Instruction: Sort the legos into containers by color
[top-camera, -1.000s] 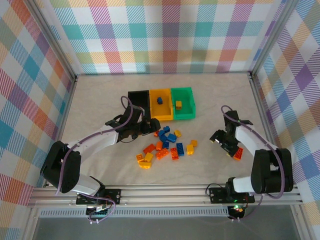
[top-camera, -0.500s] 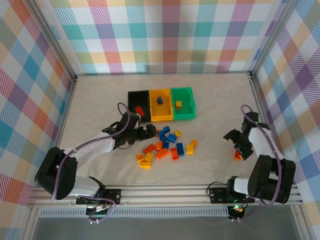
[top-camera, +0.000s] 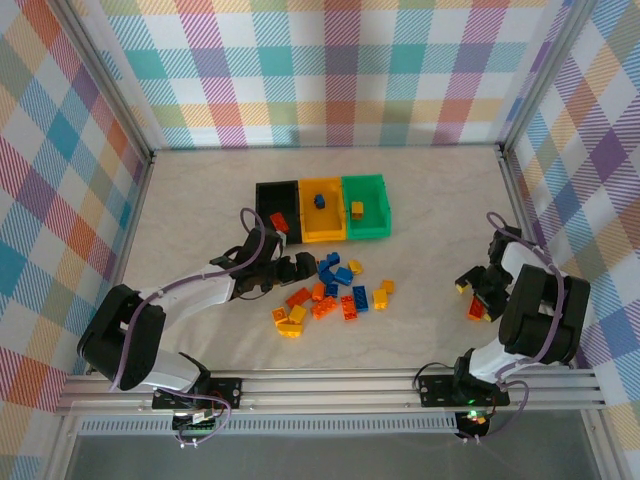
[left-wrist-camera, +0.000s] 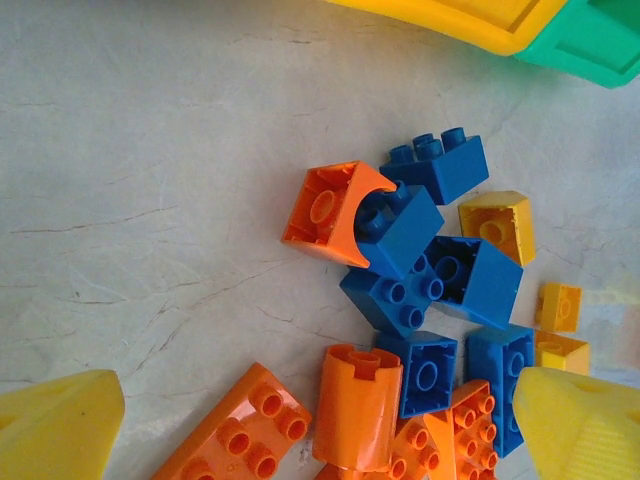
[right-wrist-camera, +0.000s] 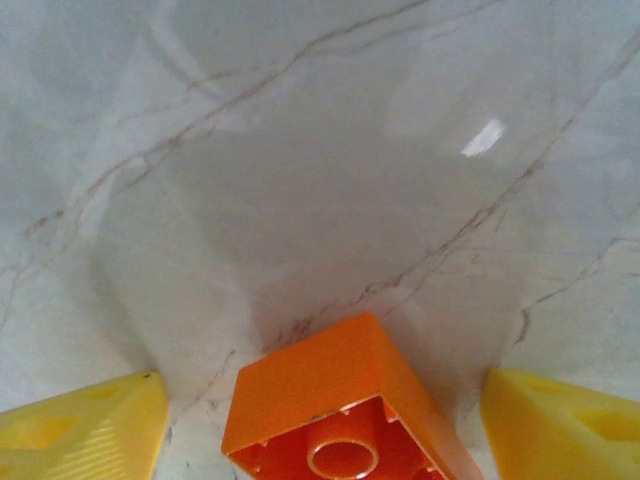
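Between right jaws (untouched), orange brick (right-wrist-camera: 340, 405)

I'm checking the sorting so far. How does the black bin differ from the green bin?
The black bin sits at the row's left end; the green bin sits at its right end. The black bin holds a red-orange brick; the green bin holds a yellow brick. Shared: both are open-top rectangular bins, each holding one brick, each joined to the yellow bin between them.
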